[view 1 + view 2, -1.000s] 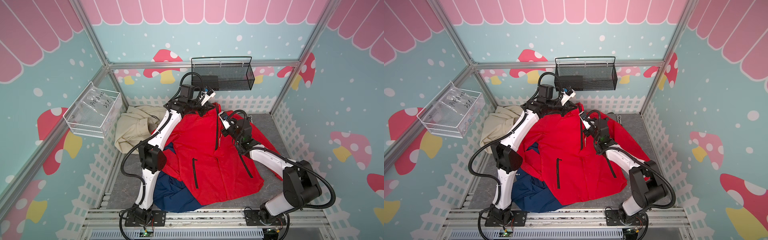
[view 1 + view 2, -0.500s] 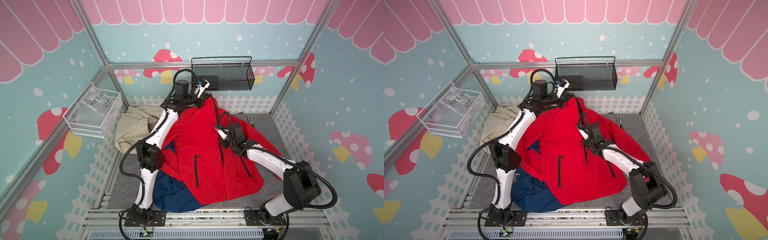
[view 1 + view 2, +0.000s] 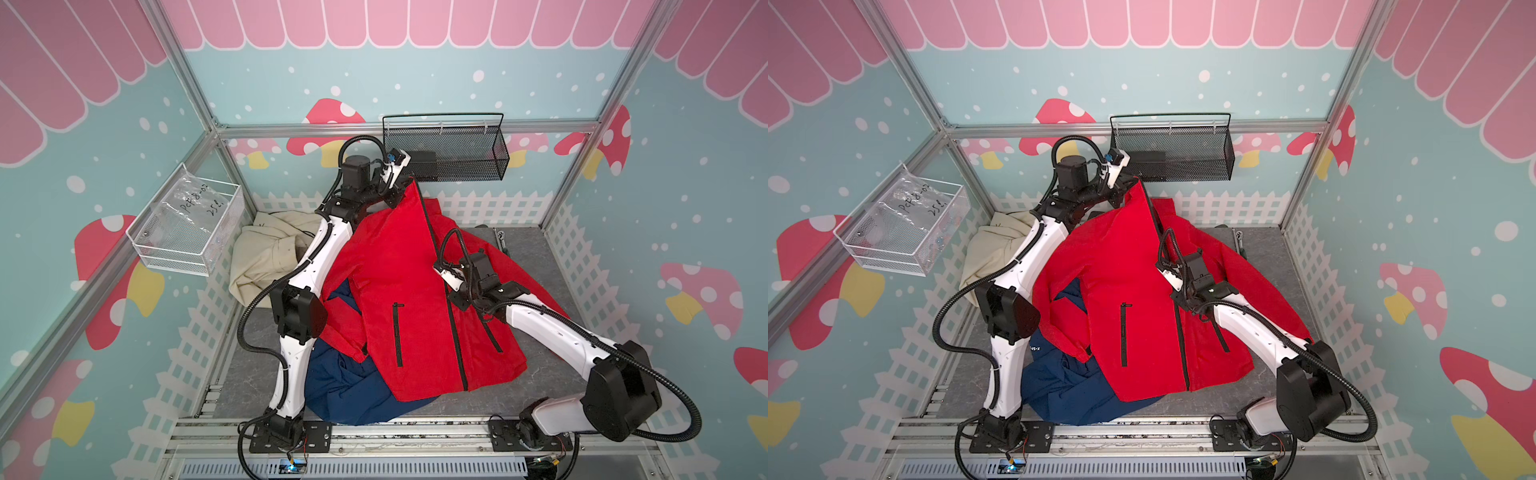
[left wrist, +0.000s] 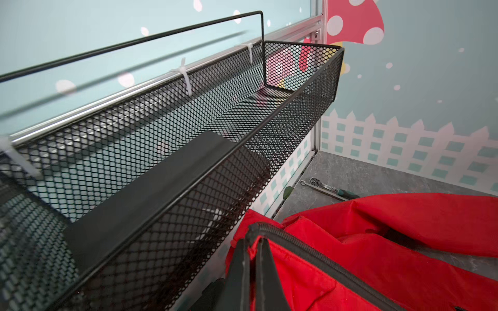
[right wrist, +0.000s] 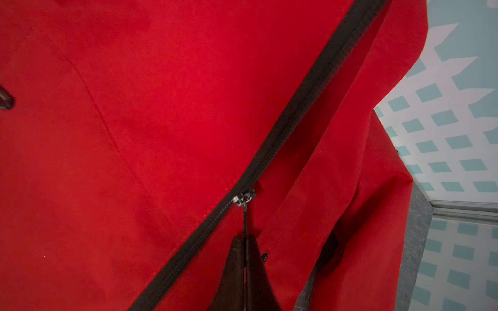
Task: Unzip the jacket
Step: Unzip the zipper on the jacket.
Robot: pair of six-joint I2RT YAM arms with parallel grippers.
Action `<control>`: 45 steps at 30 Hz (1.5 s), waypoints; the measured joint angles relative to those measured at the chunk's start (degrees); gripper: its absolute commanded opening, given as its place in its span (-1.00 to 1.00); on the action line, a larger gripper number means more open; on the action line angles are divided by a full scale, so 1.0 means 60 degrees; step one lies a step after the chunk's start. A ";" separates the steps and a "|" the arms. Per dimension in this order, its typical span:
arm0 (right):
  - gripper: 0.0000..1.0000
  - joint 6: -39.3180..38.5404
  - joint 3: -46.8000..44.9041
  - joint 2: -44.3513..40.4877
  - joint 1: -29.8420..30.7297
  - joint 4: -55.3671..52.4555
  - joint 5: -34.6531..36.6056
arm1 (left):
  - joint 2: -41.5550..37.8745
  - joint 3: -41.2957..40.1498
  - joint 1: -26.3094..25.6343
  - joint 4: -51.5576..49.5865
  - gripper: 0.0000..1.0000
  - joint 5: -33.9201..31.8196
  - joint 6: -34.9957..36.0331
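Two grippers, top view: left gripper (image 3: 401, 193) holds up the red jacket (image 3: 386, 266), spread over a blue garment (image 3: 349, 395), by its collar; right gripper (image 3: 455, 296) sits midway down the zip (image 3: 430, 232).
Left wrist: jaws pinched tight on collar (image 4: 272, 239), likely tensioning the zip.
Right wrist: jaws closed on pull cord (image 5: 245, 220) below slider (image 5: 244, 198).
Writing, top view: bag (image 3: 195, 208) reads roughly "Pct 8-02".

Overhead view. A red jacket (image 3: 1125, 286) is spread over a blue garment (image 3: 1067, 386) on the grey table (image 3: 1271, 257). The left gripper (image 3: 1127, 187) holds its collar raised near the black mesh basket (image 3: 1173, 156). The right gripper (image 3: 1179, 303) is clamped on the black zipper (image 3: 1182, 349), midway down the front. A beige garment (image 3: 992, 253) lies beside the left arm.
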 measured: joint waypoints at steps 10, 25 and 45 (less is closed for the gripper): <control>-1.00 -0.0106 -0.0018 -0.0266 0.0084 -0.1111 0.0047 | 0.1067 0.0991 0.0397 0.0572 -1.00 -0.0007 -0.0546; -1.00 -0.0667 -0.0117 -0.0816 0.0503 -0.2233 0.0098 | 0.1271 0.1133 0.0576 0.0929 -1.00 0.0634 -0.1056; -1.00 -0.1545 -0.1027 -0.1803 0.1439 -0.4073 0.0645 | 0.1351 0.1056 0.0718 0.1257 -1.00 0.1122 -0.1228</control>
